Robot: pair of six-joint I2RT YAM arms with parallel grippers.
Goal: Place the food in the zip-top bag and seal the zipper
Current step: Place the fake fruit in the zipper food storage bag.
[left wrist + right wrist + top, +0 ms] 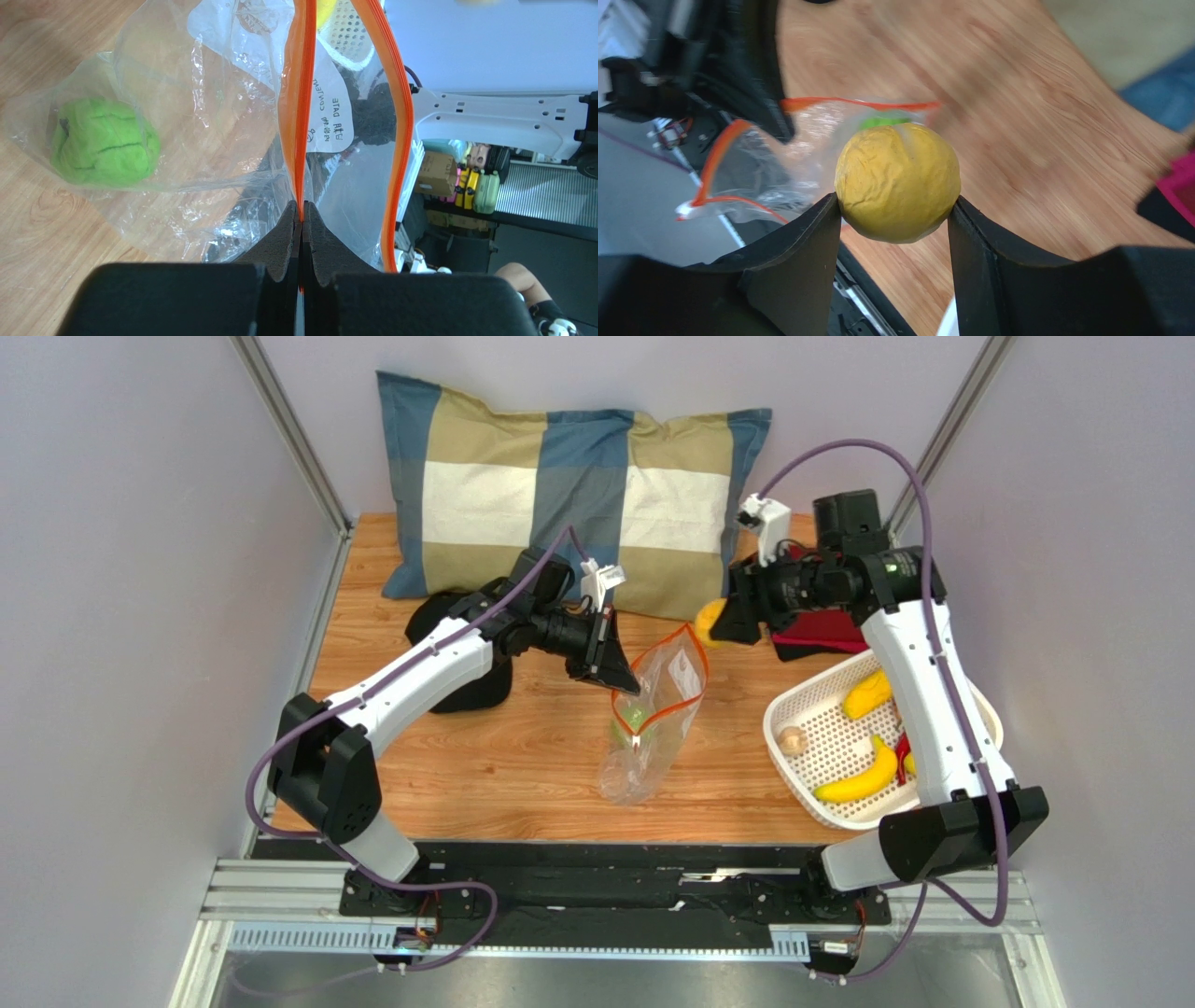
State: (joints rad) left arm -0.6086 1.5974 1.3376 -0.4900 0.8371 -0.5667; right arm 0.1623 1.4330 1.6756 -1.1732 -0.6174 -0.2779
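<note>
One zipper (303,105) edge pinched, bag (210,112) gaping near lemon (898,182).

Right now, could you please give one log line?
left fingers: shut on zipper | right fingers: holding lemon | bag: open, green piece inside

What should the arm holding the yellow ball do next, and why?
Probably carry the yellow ball over the open mouth of the zip-top bag, then release. The right gripper grips it short of the bag, and the left gripper pinches one orange strip, holding the mouth open. Only the green piece is inside.
</note>
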